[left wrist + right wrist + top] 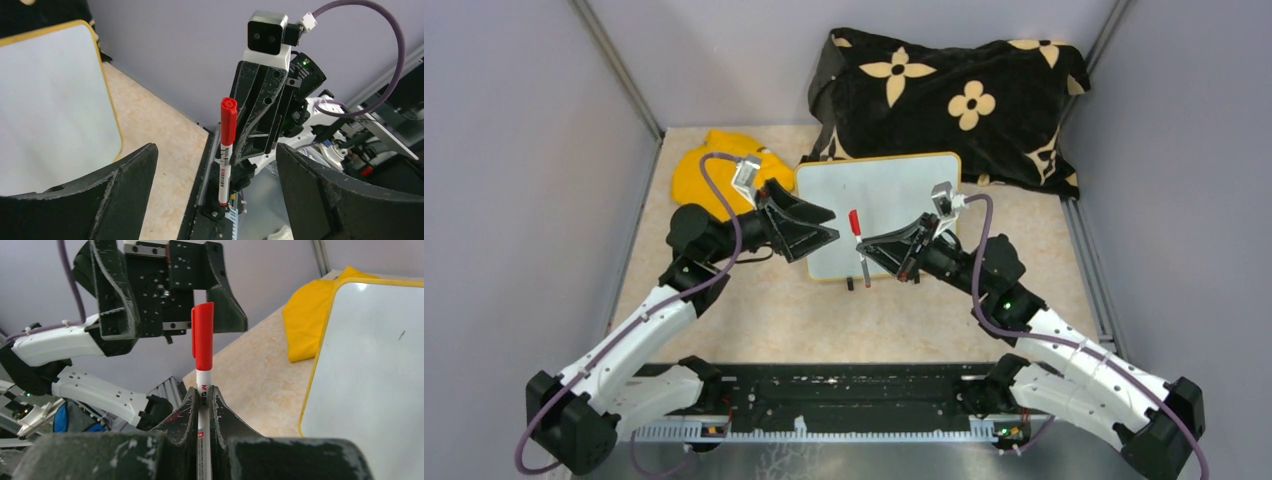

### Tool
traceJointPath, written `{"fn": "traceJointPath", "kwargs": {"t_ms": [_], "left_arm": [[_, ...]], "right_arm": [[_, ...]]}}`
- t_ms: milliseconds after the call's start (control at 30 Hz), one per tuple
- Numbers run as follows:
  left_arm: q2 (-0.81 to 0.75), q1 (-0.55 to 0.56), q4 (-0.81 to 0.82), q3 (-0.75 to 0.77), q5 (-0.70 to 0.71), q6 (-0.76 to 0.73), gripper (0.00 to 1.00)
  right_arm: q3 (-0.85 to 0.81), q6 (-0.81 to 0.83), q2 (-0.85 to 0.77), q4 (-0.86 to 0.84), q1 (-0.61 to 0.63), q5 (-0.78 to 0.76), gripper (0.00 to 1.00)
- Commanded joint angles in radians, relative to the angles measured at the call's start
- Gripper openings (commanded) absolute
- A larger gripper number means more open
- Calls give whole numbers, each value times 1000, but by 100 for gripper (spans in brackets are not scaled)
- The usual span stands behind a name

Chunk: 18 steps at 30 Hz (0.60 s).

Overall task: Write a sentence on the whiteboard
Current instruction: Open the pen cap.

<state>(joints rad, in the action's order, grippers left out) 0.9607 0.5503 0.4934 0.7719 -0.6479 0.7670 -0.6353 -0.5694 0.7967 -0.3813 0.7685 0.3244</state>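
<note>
Plainly, the coming move turned on the cap: the right gripper (pixel 864 243) was pressed together on the white barrel of the marker (pixel 855 221), whose red cap was on and stuck out beyond the fingers toward the back. The left gripper (pixel 832 224) stood spread wide and empty, facing that cap from the left with a small gap between. In its own wrist view the marker rose upright in the opening between its two fingers, though beyond their tips, not yet inside. The marker's long axis ran up and toward the back above the table (pixel 754 310), crosswise to the left gripper's line of approach, so the left arm was judged the nearer one to pull the cap. The whiteboard (pixel 894 190) lay flat just behind and under both grippers, its face apparently blank, save a faint speck in the right wrist view that might have been a mark or a reflection. A yellow cloth (pixel 699 175) lay at its left edge, a black flowered cushion (pixel 944 90) behind, and grey walls closed in close on three sides.
</note>
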Motion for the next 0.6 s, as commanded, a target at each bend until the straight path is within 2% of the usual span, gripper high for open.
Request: {"fn": "traceJointPath", "kwargs": {"t_ms": [0, 300, 433, 567], "left_arm": [[70, 5, 132, 41, -204, 68, 92], [110, 9, 215, 32, -248, 109, 81], [119, 13, 245, 33, -271, 108, 66], [132, 20, 254, 31, -282, 112, 60]], "right_arm": [[-32, -11, 14, -97, 29, 19, 0], [-53, 1, 46, -101, 51, 37, 0], [-51, 3, 59, -103, 58, 37, 0], [-49, 4, 67, -106, 64, 31, 0]]}}
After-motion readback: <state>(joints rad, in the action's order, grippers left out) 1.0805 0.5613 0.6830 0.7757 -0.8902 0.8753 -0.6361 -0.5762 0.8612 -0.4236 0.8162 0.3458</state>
